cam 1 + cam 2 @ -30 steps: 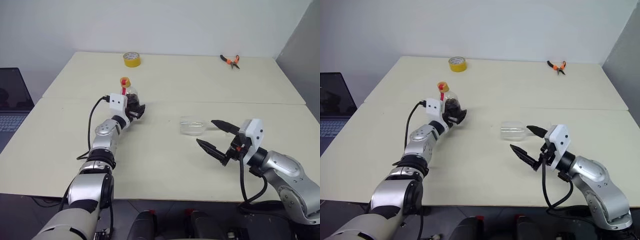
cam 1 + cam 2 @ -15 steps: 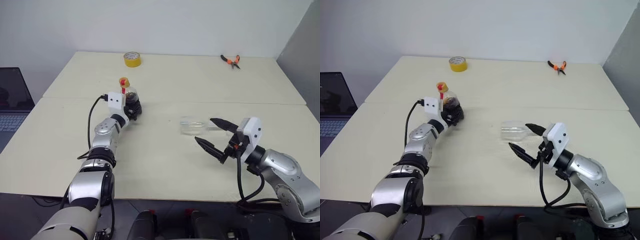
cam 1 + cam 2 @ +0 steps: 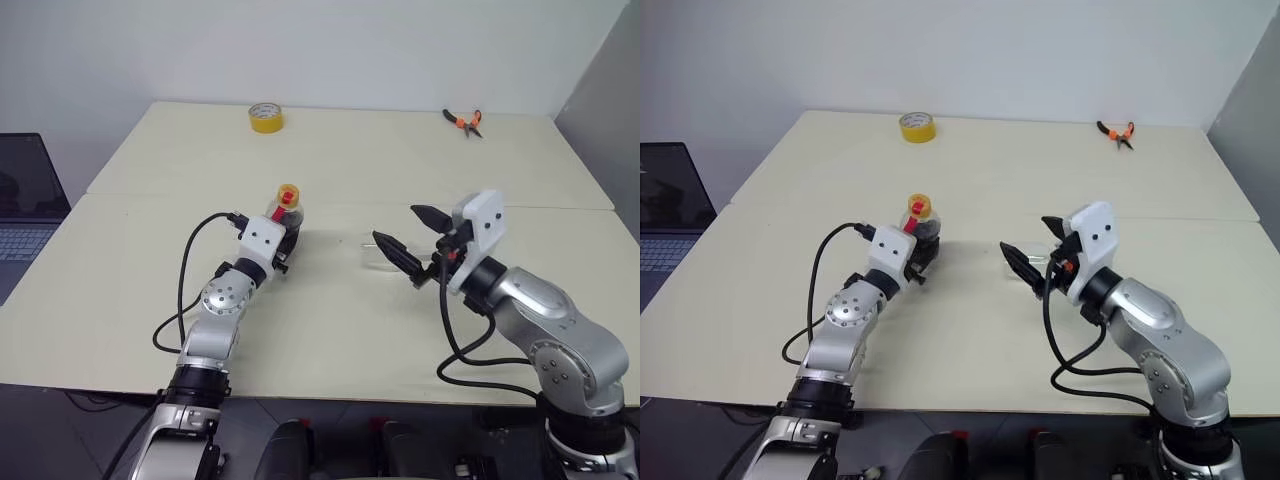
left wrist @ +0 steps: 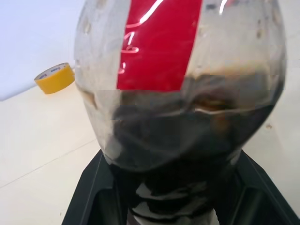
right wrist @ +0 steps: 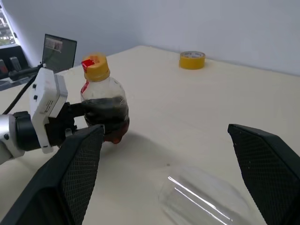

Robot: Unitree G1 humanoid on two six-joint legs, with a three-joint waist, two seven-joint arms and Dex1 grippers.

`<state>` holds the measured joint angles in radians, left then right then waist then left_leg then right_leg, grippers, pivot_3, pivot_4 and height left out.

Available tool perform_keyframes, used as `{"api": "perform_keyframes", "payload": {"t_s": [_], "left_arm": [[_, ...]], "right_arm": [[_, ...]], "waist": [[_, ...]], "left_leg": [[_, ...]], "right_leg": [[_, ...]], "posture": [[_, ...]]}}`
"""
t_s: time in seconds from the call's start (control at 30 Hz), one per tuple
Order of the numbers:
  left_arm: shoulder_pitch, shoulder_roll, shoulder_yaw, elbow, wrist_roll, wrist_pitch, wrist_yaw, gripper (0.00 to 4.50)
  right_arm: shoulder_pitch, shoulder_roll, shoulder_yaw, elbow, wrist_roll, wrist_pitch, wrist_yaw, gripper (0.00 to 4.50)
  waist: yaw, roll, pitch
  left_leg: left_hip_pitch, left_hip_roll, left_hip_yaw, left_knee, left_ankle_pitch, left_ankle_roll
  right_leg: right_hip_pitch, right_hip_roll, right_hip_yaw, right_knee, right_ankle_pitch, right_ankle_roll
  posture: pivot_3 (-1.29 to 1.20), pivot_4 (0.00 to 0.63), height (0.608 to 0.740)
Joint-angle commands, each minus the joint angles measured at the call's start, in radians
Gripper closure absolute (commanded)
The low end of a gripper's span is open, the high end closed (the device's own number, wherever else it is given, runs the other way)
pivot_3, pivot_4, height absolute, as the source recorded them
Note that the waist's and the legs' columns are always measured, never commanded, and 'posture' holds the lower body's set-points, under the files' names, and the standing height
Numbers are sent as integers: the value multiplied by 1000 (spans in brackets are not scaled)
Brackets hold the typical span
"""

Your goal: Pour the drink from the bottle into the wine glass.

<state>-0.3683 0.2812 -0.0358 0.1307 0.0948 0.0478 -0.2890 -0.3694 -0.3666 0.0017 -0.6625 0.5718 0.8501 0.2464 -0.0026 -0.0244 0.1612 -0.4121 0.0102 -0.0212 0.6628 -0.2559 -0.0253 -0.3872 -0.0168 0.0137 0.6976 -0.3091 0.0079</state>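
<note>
Left gripper (image 3: 283,238) pinches the bottle's (image 3: 287,215) bulbous body; thin plastic likely flexes, so squeeze gently.

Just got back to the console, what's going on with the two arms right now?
The left tool is shut on the bottle, which is held upright just off the table with its yellow cap on and the drink inside. The right tool is open, its fingers well above the wine glass, which lies on its side on the table. Nothing is poured yet. A yellow tape roll and pliers sit at the far edge.
</note>
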Motion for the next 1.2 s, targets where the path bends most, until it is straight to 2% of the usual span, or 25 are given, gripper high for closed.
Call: {"api": "perform_keyframes", "payload": {"t_s": [0.03, 0.2, 0.33, 0.57, 1.07, 1.17, 1.2], "left_arm": [[19, -23, -43, -108, 60, 11, 52, 2679], [8, -16, -63, -87, 85, -7, 59, 2680], [0, -14, -72, -69, 101, -21, 65, 2682], [-2, -30, -99, -64, 123, -39, 78, 2682], [5, -46, -106, -81, 132, -32, 91, 2683], [7, -48, -103, -85, 130, -23, 97, 2685], [7, -48, -102, -86, 128, -21, 99, 2685]], "right_arm": [[-83, 80, 66, -15, 28, 62, -50, 0], [-167, 240, 108, 111, 15, 99, -110, 0], [-213, 304, 117, 186, -21, 91, -135, 0], [-260, 371, 140, 274, -96, 37, -163, 0], [-288, 383, 166, 331, -184, -22, -131, 0], [-284, 378, 167, 332, -192, -23, -123, 582], [-283, 376, 168, 332, -195, -23, -120, 968]], "waist": [[0, 0, 0], [-4, 0, 0], [-4, 0, 0], [-4, 0, 0], [-6, 0, 0], [-6, 0, 0], [-6, 0, 0]], "left_leg": [[0, 0, 0, 0, 0, 0], [-1, 0, -1, 0, 0, 0], [-1, 0, -1, -1, 0, 0], [-2, 0, -1, 0, 0, 0], [-3, 0, -1, -1, 0, 0], [-3, 0, -1, -1, 0, 0], [-3, 0, -1, -1, 0, 0]], "right_leg": [[0, 0, 0, 0, 0, 0], [-1, 1, -1, 0, 0, 0], [-1, 0, -1, 0, 0, 0], [-2, 0, -2, 0, 0, 0], [-3, 0, -2, 0, 0, 0], [-3, 0, -2, 0, 0, 0], [-3, 0, -2, 0, 0, 0]], "posture": [[0, 150, 740], [0, 150, 740], [0, 150, 740], [0, 150, 740], [0, 150, 740], [0, 150, 740], [0, 150, 740]]}}
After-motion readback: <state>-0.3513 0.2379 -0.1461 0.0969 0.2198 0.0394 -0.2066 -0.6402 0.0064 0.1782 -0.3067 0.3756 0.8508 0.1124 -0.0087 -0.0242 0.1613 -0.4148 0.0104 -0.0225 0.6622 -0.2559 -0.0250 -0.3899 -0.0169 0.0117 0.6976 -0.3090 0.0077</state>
